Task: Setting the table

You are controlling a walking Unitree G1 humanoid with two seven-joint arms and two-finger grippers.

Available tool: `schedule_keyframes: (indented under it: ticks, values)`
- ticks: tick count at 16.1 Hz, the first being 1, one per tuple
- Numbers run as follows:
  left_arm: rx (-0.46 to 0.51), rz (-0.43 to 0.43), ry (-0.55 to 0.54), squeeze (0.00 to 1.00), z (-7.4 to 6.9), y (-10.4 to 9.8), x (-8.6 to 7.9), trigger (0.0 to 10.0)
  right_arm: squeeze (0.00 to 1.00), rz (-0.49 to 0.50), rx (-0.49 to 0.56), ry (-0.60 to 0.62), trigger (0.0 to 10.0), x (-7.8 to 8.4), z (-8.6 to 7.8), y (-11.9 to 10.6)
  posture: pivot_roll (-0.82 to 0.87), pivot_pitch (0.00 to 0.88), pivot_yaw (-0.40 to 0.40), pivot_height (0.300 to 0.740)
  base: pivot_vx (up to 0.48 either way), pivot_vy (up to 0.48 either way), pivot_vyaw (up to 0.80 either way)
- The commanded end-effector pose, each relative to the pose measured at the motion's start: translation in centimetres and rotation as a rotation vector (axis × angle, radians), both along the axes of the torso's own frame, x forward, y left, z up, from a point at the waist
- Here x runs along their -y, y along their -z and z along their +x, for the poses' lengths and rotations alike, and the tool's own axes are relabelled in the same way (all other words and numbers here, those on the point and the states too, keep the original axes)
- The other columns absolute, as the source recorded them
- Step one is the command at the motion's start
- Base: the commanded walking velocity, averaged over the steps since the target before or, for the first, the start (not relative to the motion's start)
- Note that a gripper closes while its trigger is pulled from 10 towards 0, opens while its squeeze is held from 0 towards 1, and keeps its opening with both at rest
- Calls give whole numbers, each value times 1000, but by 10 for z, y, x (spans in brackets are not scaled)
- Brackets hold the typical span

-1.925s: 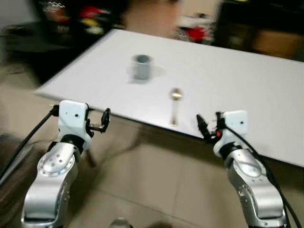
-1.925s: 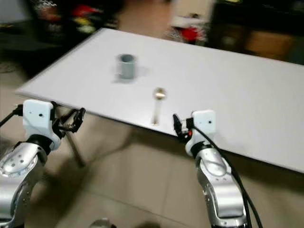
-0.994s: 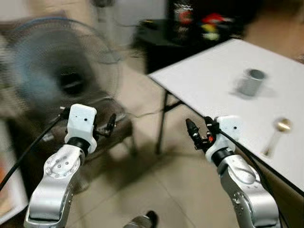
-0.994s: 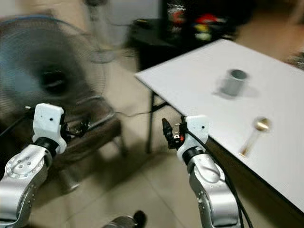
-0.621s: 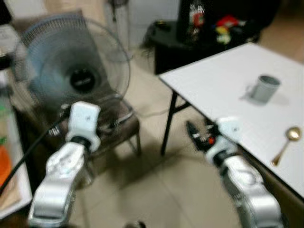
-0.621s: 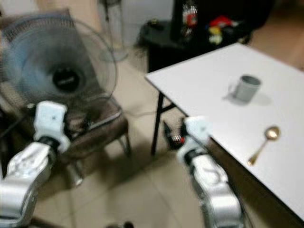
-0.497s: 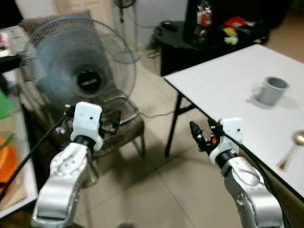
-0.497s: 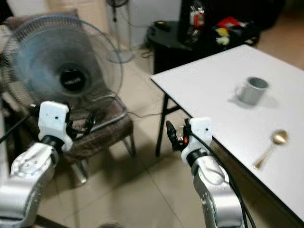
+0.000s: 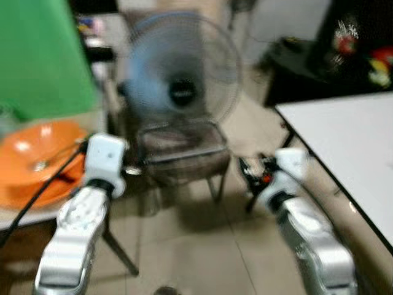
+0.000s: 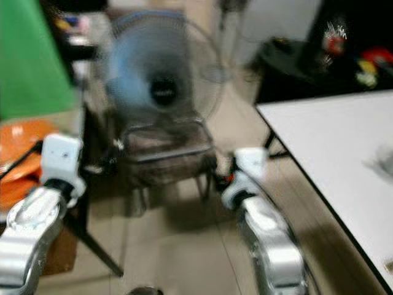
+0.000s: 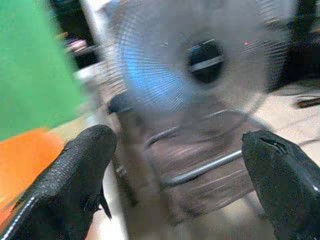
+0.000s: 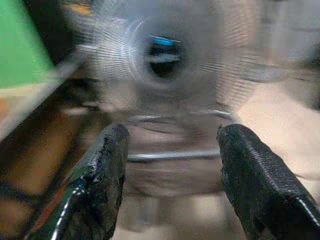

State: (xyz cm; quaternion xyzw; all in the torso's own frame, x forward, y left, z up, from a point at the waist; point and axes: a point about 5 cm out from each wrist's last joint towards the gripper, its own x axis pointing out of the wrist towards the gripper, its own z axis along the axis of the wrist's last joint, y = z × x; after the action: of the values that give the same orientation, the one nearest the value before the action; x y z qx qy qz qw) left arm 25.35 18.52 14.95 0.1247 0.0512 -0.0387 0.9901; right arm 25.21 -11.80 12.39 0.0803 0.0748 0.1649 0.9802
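Head views are motion-blurred. No readable brand, label or writing on anything.

Left hand (image 11: 175, 165) is raised in front of the body, fingers (image 11: 75, 175) spread wide, nothing between them. Right hand (image 12: 170, 170) is also raised, fingers (image 12: 100, 175) apart and empty. Both point toward a fan (image 9: 183, 80) with a black blade hub, standing on a brown chair (image 9: 184, 153) with a metal frame.

Orange bowl (image 9: 40, 153) sits on a low table (image 9: 24, 218) at the robot's far left, beside the left arm. A spoon (image 9: 49, 161) lies inside the bowl. A green panel (image 9: 43, 55) stands behind the bowl.

White table (image 9: 344, 141) is at the right, its near corner just beyond the right arm. In the right eye view a grey smear (image 10: 384, 161) shows on it near the frame edge; too blurred to identify.

Black cabinet (image 9: 307, 67) is behind the white table, with red and yellow items (image 10: 368, 64) on it, too blurred to tell apart. The floor (image 9: 190, 246) is beige tile.
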Motion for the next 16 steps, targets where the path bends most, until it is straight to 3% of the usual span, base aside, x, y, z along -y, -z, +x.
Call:
schedule_keyframes:
  ticks: [1, 2, 4, 6, 8, 12, 14, 16]
  values:
    - [42, 20, 62, 0, 2, -11, 13, 10000, 0, 6, 17, 23, 10000, 8, 0, -4, 199, 0, 0, 740, 0, 0, 800]
    - [46, 17, 83, 0, 1, -13, 14, 10000, 0, 5, 7, 43, 10000, 9, 0, 0, 192, 0, -3, 740, 0, 0, 800]
    - [19, -10, 21, 0, 3, -6, 5, 10000, 0, -4, -6, 71, 10000, 9, 2, 2, 183, 0, 15, 740, 0, 0, 800]
    - [16, 21, 74, 0, 2, -7, 10, 10000, 0, -14, -10, 105, 10000, 14, 2, 5, 184, 0, 8, 740, 0, 0, 800]
    - [17, 10, 38, 0, 5, -6, 7, 10000, 0, -11, 10, 92, 10000, 13, 4, 0, 187, 0, 15, 740, 0, 0, 800]
    - [28, -23, 69, 0, 1, -9, 11, 10000, 0, -16, 16, 84, 10000, 13, 9, 0, 208, 0, -6, 740, 0, 0, 800]
    - [39, -32, 94, 0, 0, -11, 11, 10000, 0, -12, 13, 92, 10000, 11, 13, 1, 209, 0, -26, 740, 270, 0, 800]
    - [30, -28, 76, 0, 1, -9, 10, 10000, 0, 7, 19, 113, 10000, 12, 15, -1, 217, 0, -16, 740, 302, 0, 0]
